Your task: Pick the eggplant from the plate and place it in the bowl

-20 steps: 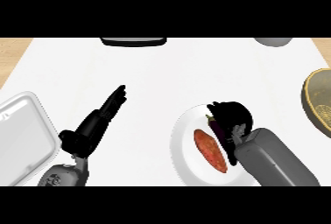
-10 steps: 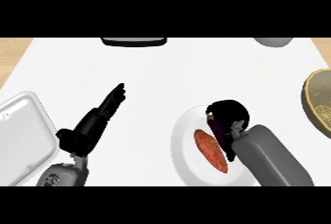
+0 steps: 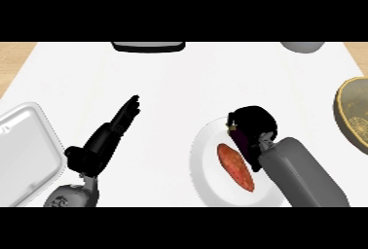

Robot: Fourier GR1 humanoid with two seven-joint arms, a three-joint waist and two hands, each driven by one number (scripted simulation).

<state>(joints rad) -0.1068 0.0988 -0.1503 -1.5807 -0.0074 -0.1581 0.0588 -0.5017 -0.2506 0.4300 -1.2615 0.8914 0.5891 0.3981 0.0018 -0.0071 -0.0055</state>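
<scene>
**Grasp stage: the right robot hand is closed over the eggplant on the plate**

Head view: The step in hand appears to be the pick-up. The right robot hand [image 3: 253,122] comes in from the lower right on its grey forearm and sits over the upper part of the white plate [image 3: 205,146], its black fingers curled down round the top end of the eggplant [image 3: 242,142]. The eggplant is dark purple, long and narrow, and lies on the plate with most of its upper end hidden under the hand; whether it has left the plate surface cannot be told. Just beside it on the same plate lies a reddish sweet potato, which the grasp has to leave behind.

The bowl [image 3: 354,114], brownish with a dull gold rim, stands at the right edge of the counter [image 3: 179,78], apart from the plate and partly cut off by the frame. The next move calls for lifting the eggplant clear of the plate and carrying it rightward over the rim of the bowl.

The left robot hand [image 3: 119,124] rests open at the left, fingers straight, holding nothing, near a white tray [image 3: 25,146].
</scene>
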